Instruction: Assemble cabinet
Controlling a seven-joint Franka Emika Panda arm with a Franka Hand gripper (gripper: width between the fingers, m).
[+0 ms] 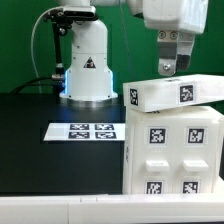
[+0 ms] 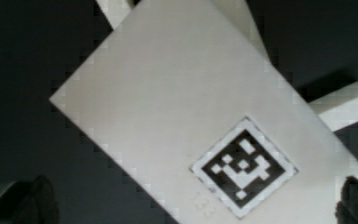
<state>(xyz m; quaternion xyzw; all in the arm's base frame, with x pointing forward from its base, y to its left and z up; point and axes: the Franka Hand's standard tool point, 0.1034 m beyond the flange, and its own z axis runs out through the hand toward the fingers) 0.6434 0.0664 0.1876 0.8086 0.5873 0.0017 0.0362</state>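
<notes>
The white cabinet body [image 1: 172, 150] stands at the exterior view's right, with several black-and-white tags on its front. A white tagged panel [image 1: 175, 93] lies across its top, slightly tilted. My gripper [image 1: 173, 66] hangs just above that panel, apart from it and holding nothing. In the wrist view the panel [image 2: 167, 90] fills about half the frame, with one tag [image 2: 247, 165] showing. My gripper [image 2: 185, 200] is open. Its dark fingertips [image 2: 16, 200] sit wide apart above the panel.
The white robot pedestal [image 1: 88, 65] with a triangle sticker stands at the back. The marker board [image 1: 85, 131] lies flat on the black table [image 1: 40, 150], to the left of the cabinet. A white table edge [image 1: 60, 210] runs along the front.
</notes>
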